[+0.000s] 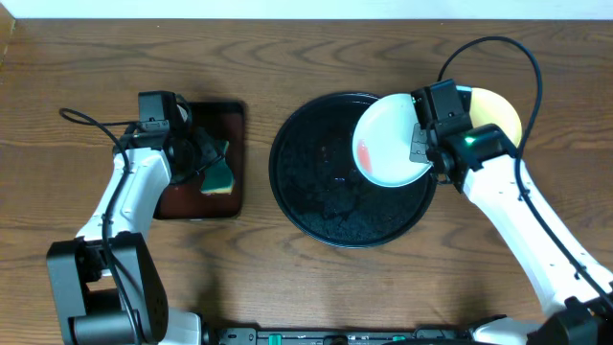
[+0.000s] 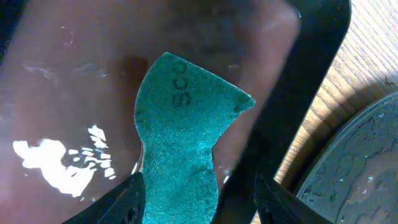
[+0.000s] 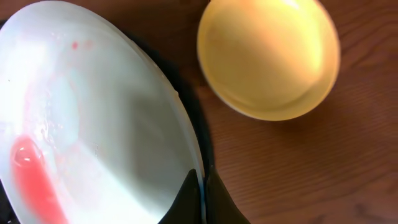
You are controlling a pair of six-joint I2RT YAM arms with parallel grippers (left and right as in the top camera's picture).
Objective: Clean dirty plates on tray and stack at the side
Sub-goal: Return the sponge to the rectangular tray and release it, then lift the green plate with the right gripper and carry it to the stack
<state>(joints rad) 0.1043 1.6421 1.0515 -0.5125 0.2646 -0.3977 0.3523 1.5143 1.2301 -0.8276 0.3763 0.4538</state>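
Note:
My right gripper [image 1: 421, 144] is shut on the right rim of a white plate [image 1: 383, 144] and holds it tilted over the right part of the large black tray [image 1: 316, 182]. In the right wrist view the fingers [image 3: 202, 186] pinch the plate [image 3: 93, 112], which carries a red smear at its lower left. The pale yellow plate [image 1: 500, 113] lies on the table right of the tray and also shows in the right wrist view [image 3: 267, 56]. No third plate shows clearly. My left gripper [image 1: 204, 158] is open, its fingers [image 2: 199, 190] astride a green sponge [image 2: 180, 124].
The sponge [image 1: 220, 175] lies on a small dark-brown rectangular tray [image 1: 225, 120] left of the black tray; the brown tray's surface [image 2: 62, 93] looks wet and shiny. The black tray's rim [image 2: 367, 162] sits close to its right.

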